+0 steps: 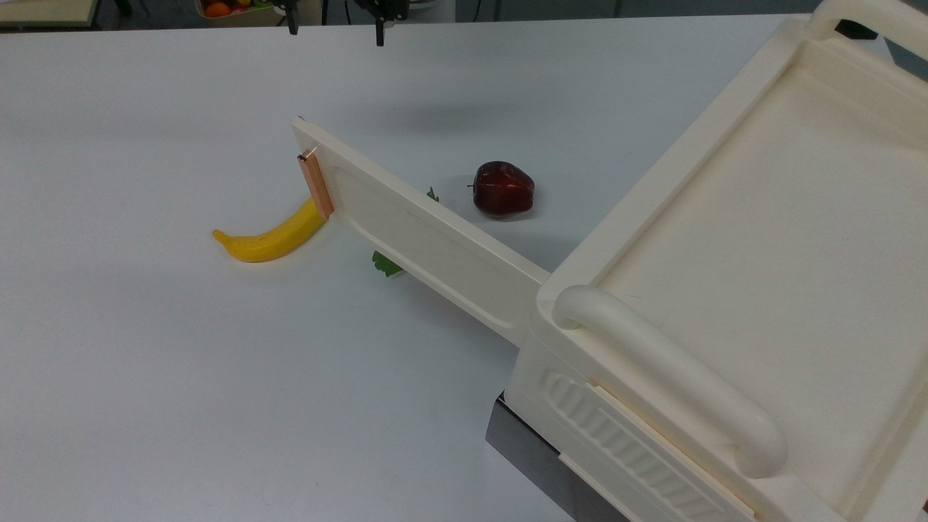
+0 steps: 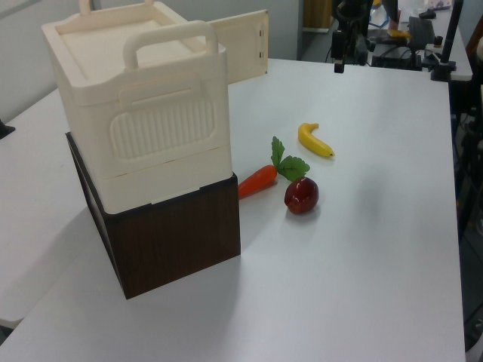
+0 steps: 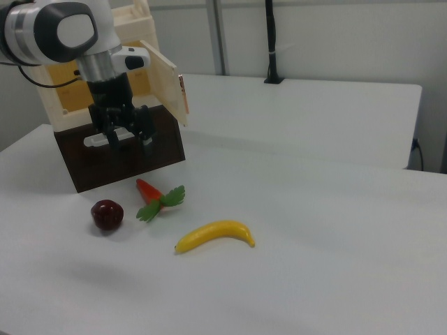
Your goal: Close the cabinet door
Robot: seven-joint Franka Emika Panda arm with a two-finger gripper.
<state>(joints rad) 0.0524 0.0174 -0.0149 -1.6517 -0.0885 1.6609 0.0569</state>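
Cabinet [image 2: 143, 121]: cream plastic unit on a dark base, standing near the counter's [image 1: 145, 362] edge at the top view's right; cabinet door [image 1: 428, 239]: swung wide open, jutting out over the counter, copper strip [image 1: 316, 184] on its free end.

Pincer [image 3: 126, 132]: raised above the counter in front of the cabinet, fingers spread fairly wide, holding nothing, apart from the door.

Loose items: banana [image 1: 272, 235], near the door's free end in the top view; carrot [image 2: 258, 181] with green leaves, beside the base; red apple [image 1: 503, 188], close by the carrot.

Risks, judged: a low sweep of the arm could knock the carrot or apple; a push near the hinge could shift the whole cabinet instead of turning the door; a glancing contact could slip off the thin free edge.

Room: the counter beyond the banana is open toward its far edges; approach to the door's outer face looks free.
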